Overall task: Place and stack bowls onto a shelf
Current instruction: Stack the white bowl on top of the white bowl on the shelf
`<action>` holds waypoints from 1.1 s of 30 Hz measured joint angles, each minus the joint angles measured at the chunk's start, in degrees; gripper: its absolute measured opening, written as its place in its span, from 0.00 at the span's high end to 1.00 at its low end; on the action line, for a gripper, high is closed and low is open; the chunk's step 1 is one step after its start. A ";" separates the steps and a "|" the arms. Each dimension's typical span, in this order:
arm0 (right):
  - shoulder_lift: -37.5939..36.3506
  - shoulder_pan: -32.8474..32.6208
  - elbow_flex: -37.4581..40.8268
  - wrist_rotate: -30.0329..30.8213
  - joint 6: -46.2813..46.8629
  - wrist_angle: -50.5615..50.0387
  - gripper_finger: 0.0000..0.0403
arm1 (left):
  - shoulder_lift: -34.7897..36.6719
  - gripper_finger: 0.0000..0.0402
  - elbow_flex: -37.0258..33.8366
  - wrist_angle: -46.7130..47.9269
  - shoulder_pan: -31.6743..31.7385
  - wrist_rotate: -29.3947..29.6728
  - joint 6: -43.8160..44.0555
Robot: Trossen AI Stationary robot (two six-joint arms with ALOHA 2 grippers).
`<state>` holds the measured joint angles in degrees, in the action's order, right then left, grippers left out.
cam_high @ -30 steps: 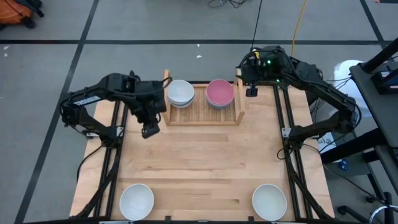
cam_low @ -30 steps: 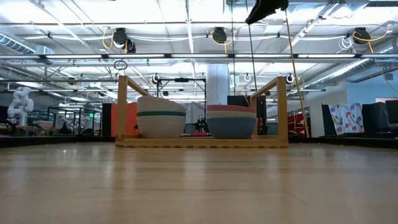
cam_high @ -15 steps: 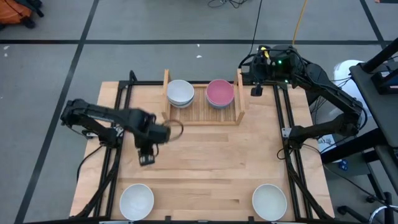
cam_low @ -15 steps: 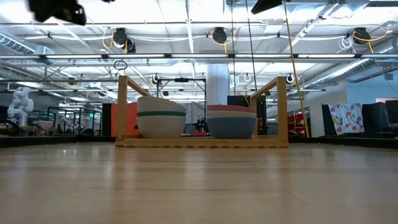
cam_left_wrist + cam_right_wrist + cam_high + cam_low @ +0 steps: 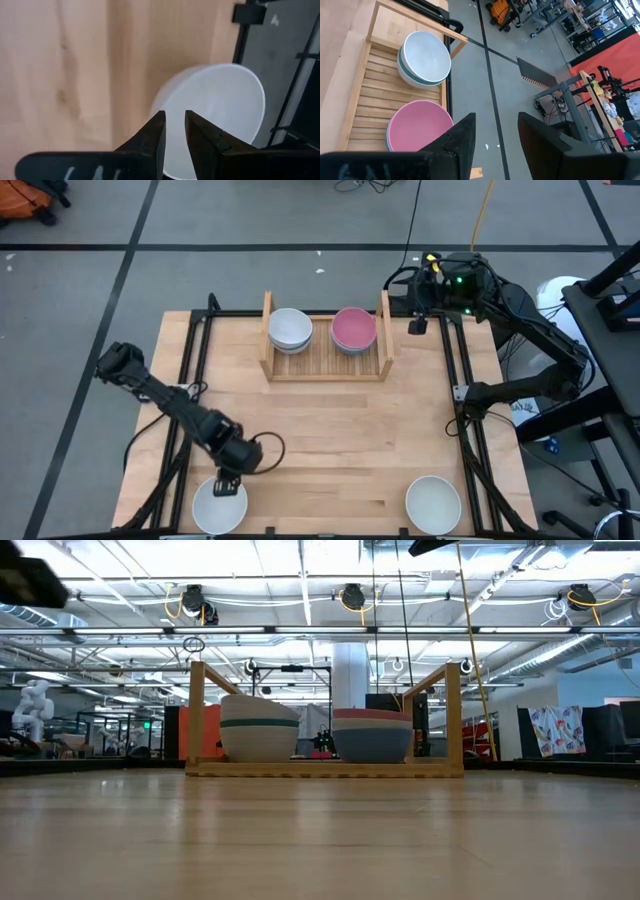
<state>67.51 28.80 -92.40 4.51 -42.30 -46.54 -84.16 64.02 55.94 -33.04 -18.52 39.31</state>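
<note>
The light wooden shelf (image 5: 325,365) stands at the table's far middle. It holds a white-topped stack with a teal bowl in it (image 5: 290,328) (image 5: 258,727) and a pink bowl on a blue one (image 5: 353,328) (image 5: 372,735). Two single white bowls rest on the table at the near edge, one on the left (image 5: 215,508) and one on the right (image 5: 433,503). My left gripper (image 5: 228,485) (image 5: 174,120) hovers over the far rim of the near-left bowl (image 5: 220,110), its fingers a narrow gap apart. My right gripper (image 5: 415,327) (image 5: 497,125) waits open beyond the shelf's right end.
Black frame rails run along the table's left (image 5: 185,430) and right (image 5: 462,430) sides. Bare wood lies between the shelf and the two near bowls. The near-left bowl sits close to the table's near edge and the left rail.
My left arm has swung from the shelf's left end toward the table's near edge and now stands over the near-left white bowl. My right gripper has drifted slightly toward the table's right edge, away from the shelf. The bowls have not moved.
</note>
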 joint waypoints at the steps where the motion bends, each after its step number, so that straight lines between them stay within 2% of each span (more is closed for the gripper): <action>1: 0.00 0.00 0.00 0.00 -0.38 0.00 0.65 | 0.00 0.80 -0.53 -0.82 -0.94 0.09 0.93; 9: 0.00 0.00 0.00 0.00 -0.44 0.00 0.65 | 0.00 0.80 -3.05 -0.93 -6.23 3.55 4.97; 18: 0.00 0.00 0.00 0.02 -0.40 0.00 0.65 | 0.02 0.80 -6.32 -2.20 -7.55 4.13 5.05; 29: 0.00 0.00 0.00 0.02 -0.37 0.00 0.65 | 0.04 0.80 -12.81 -12.60 -8.02 4.12 7.54; 33: 0.00 0.00 0.00 0.12 -0.36 0.00 0.65 | 0.04 0.82 -14.86 -14.20 -7.83 4.13 12.35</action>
<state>67.51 28.80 -92.40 4.63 -42.67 -46.54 -84.12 49.15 41.74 -40.87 -14.39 51.67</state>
